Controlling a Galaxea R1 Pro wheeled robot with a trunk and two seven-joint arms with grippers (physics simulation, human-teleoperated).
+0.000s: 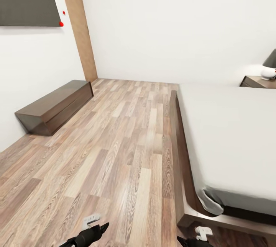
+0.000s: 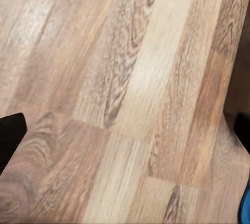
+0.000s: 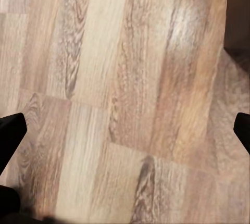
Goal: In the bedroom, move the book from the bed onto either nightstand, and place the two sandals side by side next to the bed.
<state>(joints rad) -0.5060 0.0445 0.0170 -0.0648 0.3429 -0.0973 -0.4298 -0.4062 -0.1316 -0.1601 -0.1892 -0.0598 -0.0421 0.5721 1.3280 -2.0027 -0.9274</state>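
Flanking right gripper: bed.

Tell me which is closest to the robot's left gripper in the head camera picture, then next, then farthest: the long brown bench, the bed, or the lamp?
From the left gripper:
1. The bed, to its right; its near corner is closest.
2. The long brown bench, ahead on the left by the wall.
3. The lamp, far right, beyond the bed.

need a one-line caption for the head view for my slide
Bedroom scene: bed at right, nightstand with a lamp beyond, low bench cabinet along the left wall, wood-plank floor between.
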